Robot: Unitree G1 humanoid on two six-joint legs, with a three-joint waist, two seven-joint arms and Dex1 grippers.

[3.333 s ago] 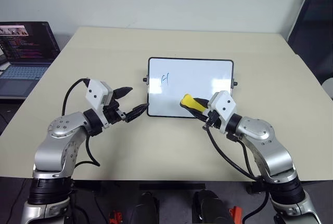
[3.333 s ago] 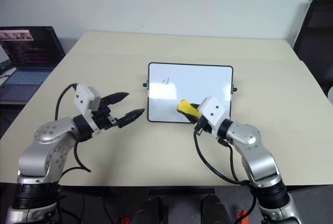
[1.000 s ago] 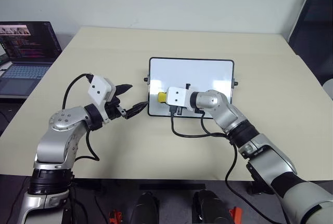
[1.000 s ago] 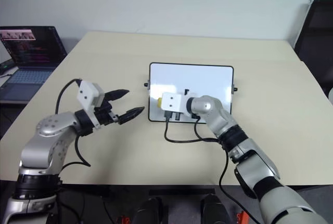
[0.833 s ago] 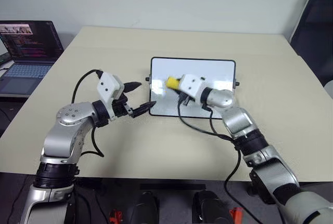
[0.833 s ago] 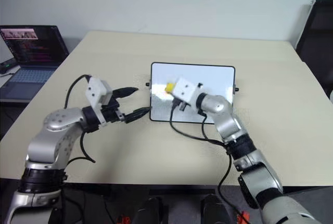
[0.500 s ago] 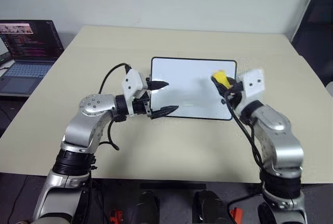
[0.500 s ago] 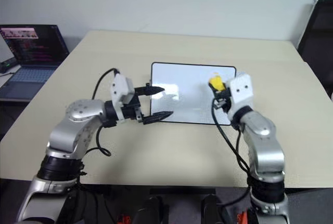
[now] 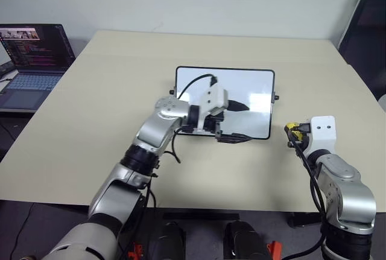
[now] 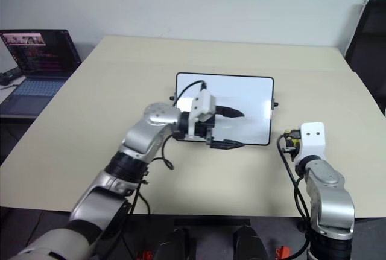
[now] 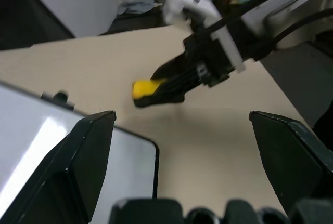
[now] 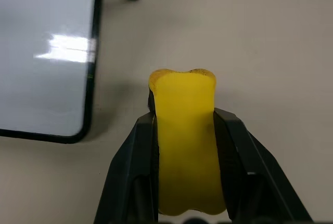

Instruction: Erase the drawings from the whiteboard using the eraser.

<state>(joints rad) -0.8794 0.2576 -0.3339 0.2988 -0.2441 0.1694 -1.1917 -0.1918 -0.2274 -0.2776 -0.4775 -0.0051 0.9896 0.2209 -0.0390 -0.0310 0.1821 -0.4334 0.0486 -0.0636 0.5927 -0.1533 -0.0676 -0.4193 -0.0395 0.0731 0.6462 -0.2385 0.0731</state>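
right hand [image 12: 184, 130] grasping eraser [image 12: 184, 135] beside whiteboard [image 9: 253, 85] edge | left hand [image 9: 237, 121] spread over board

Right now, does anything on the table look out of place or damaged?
Nothing stands out. The whiteboard lies flat and square on the table, with no marks showing. The eraser is pinched in the right gripper beside the board.

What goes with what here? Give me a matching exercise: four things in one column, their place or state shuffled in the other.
Things:
1. eraser
2. whiteboard
3. left gripper
4. laptop

Place or state:
A. fingers open, over the board
B. off to the left, screen lit
C. pinched in the right gripper, off the board's right side
D. flat on the table, no marks showing

Pairs: 1-C, 2-D, 3-A, 4-B
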